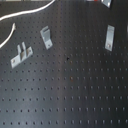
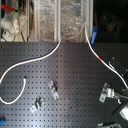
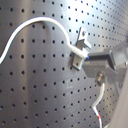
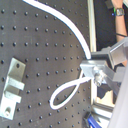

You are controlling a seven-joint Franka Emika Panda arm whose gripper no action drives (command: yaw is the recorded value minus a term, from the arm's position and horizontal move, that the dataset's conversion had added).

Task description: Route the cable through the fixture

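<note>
The white cable [image 2: 35, 61] curves across the black perforated board from the second exterior view's left, up to the back, then down to the right. It also shows in the first exterior view [image 1: 25, 14]. My gripper [image 2: 120, 100] is at the second exterior view's right edge, next to a metal bracket [image 2: 108, 92]. In both wrist views it is shut on the cable [image 4: 75, 35], which loops beside the fingers [image 4: 117, 50]. In the first wrist view the cable [image 3: 30, 25] reaches a bracket [image 3: 80, 47] just beside the gripper [image 3: 100, 71].
Two more brackets [image 2: 53, 89] [image 2: 36, 106] stand on the board at the second exterior view's lower left. The first exterior view shows brackets [image 1: 46, 36] [image 1: 20, 54] [image 1: 109, 39]. Another bracket [image 4: 12, 89] shows in the second wrist view. Clear bins [image 2: 60, 20] stand behind the board.
</note>
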